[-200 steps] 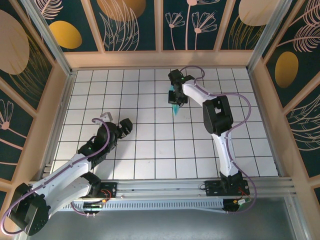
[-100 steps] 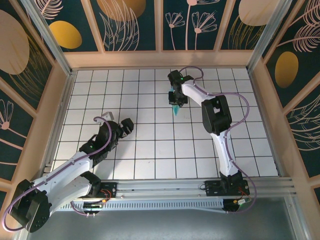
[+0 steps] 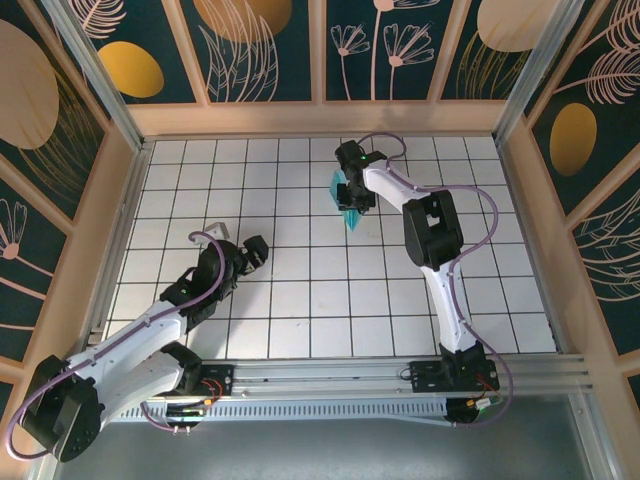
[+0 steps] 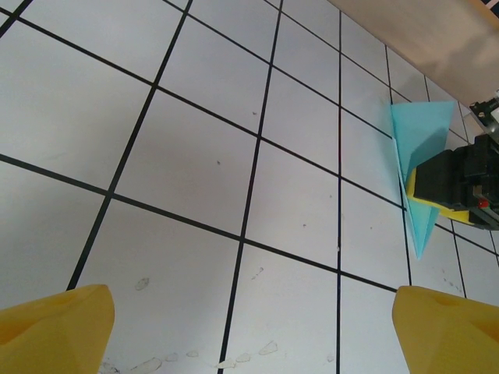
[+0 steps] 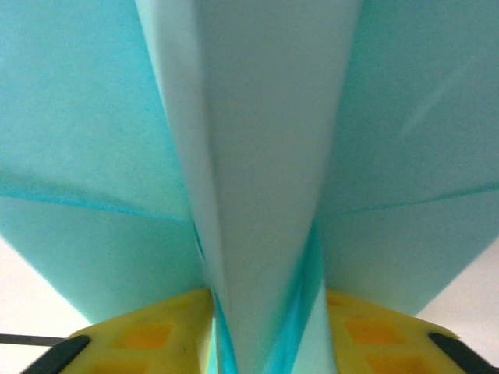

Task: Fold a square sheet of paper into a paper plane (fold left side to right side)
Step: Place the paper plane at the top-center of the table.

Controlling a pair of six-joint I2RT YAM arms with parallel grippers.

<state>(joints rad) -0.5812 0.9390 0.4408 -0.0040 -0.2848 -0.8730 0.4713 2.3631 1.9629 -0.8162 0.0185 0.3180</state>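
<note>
The paper plane (image 3: 345, 193) is a slim cyan dart pointing toward the near side, at the far middle of the grid table. My right gripper (image 3: 353, 198) is opening around its folded keel. In the right wrist view the keel (image 5: 257, 156) rises between the yellow fingers (image 5: 140, 335), and a wing spreads to each side. The left wrist view has the plane (image 4: 417, 167) at the right, with the right gripper's black body (image 4: 456, 183) against it. My left gripper (image 3: 254, 251) hovers open over bare tiles at the left, nothing between its yellow fingertips (image 4: 54, 323).
White grid tiles (image 3: 300, 290) cover the table, ringed by a wooden rim (image 3: 320, 118) and patterned walls. Small pale smudges (image 4: 234, 360) mark the tile below the left gripper. Open floor lies between the two arms.
The plane's wing has spread out to the left of the right gripper. The left arm has shifted only slightly.
</note>
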